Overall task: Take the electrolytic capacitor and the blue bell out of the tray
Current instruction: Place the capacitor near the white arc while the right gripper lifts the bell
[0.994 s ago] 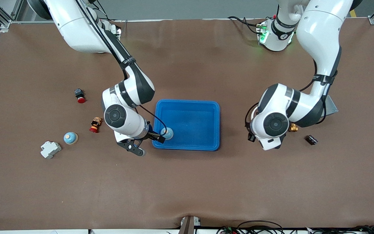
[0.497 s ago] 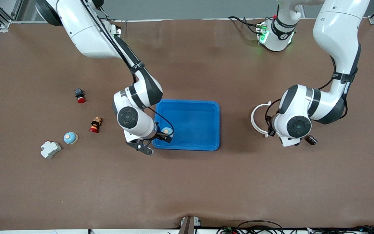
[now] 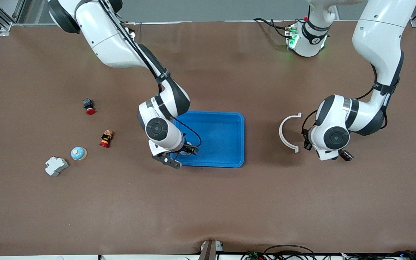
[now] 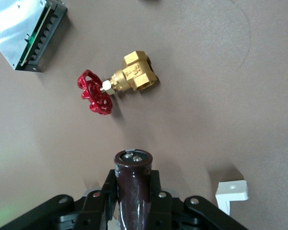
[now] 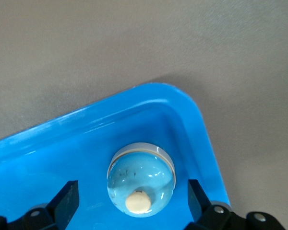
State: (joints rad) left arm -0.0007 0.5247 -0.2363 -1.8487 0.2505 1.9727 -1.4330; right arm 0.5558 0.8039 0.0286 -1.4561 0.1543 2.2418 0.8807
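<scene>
My right tool stands with its fingers apart, one on each side of the blue bell, which sits in a corner of the tray. To grip well, I should lower until the fingers reach the bell's base ring, then close squarely, clear of the rim. My left tool is clamped on the electrolytic capacitor, over the counter, well apart from the tray.

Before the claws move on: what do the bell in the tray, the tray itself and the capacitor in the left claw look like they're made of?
Blue bell: glossy pale-blue dome that mirrors light, likely painted metal, with a matte cream button.
Tray: bright blue, smooth, rounded rim with soft sheen, apparently moulded plastic.
Electrolytic capacitor: shiny dark-brown sleeve, probably plastic film, with silvery metal terminals on top.
</scene>
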